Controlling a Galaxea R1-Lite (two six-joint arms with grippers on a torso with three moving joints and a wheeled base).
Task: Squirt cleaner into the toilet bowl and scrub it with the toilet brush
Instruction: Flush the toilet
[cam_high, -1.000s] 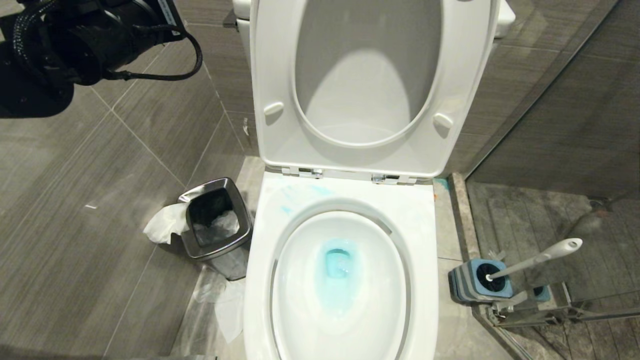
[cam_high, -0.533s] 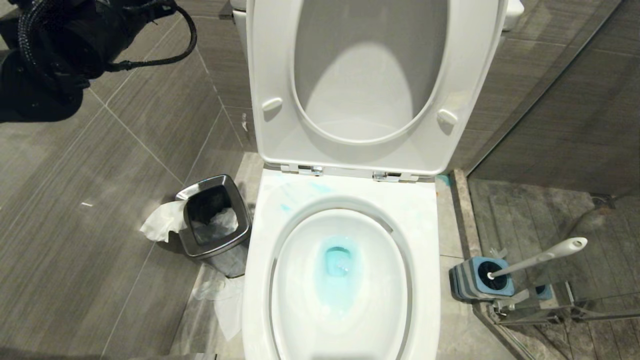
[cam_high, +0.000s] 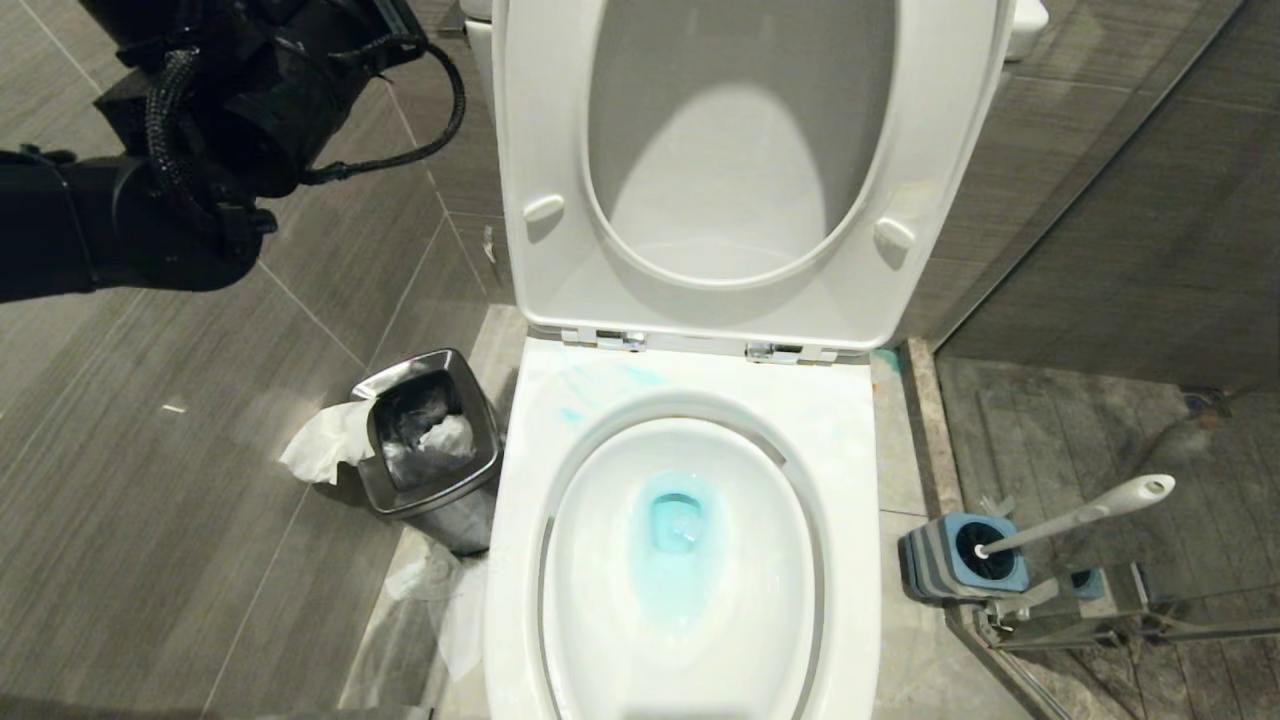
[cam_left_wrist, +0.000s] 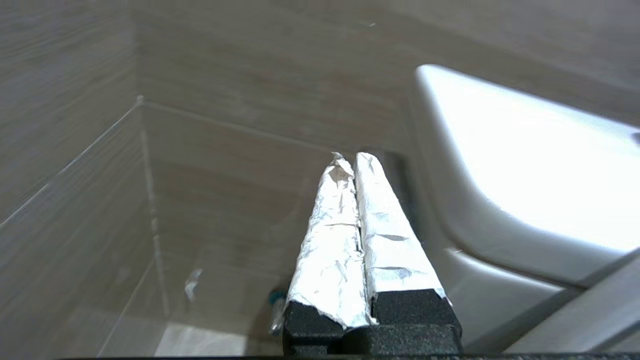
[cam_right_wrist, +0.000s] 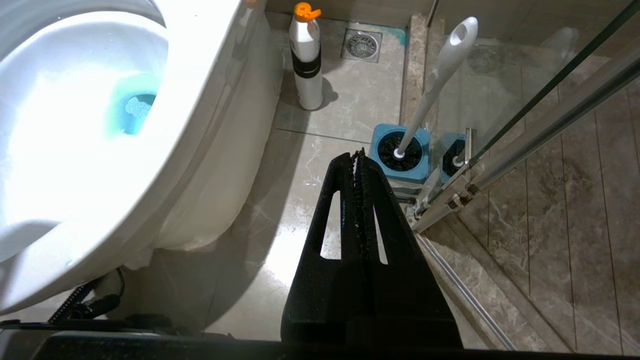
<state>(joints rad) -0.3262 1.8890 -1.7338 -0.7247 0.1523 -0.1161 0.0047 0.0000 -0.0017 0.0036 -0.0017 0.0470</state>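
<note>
So the toilet bowl (cam_high: 680, 560) takes up most of the head view, dead centre, with its seat and lid (cam_high: 740, 170) flipped up against the grey tiled wall (cam_high: 1100, 180). The cleaner (cam_high: 675, 545) is already in there: a turquoise pool sitting at the bottom of the basin, plus a few pale blue smears on the back of the rim near the hinges.

The left arm (cam_high: 150, 130) is up high at the left of the toilet, in front of the wall tiles and not touching anything. Its left gripper (cam_left_wrist: 356, 162) has foil-wrapped fingers pressed flat together, nothing between them, pointing at the wall beside the toilet.

Just left of the bowl there's a small steel bin (cam_high: 430, 440) with crumpled white paper in it and more paper hanging over its edge.

On the right side, the toilet brush (cam_high: 1075, 515) is parked in its square blue holder (cam_high: 960, 560) on the floor by the glass shower door, handle leaning out to the right. The right gripper (cam_right_wrist: 361, 162) hangs low near that holder, black fingers closed tight on nothing. A white bottle with an orange cap (cam_right_wrist: 306, 55) stands on the floor next to the toilet base.
</note>
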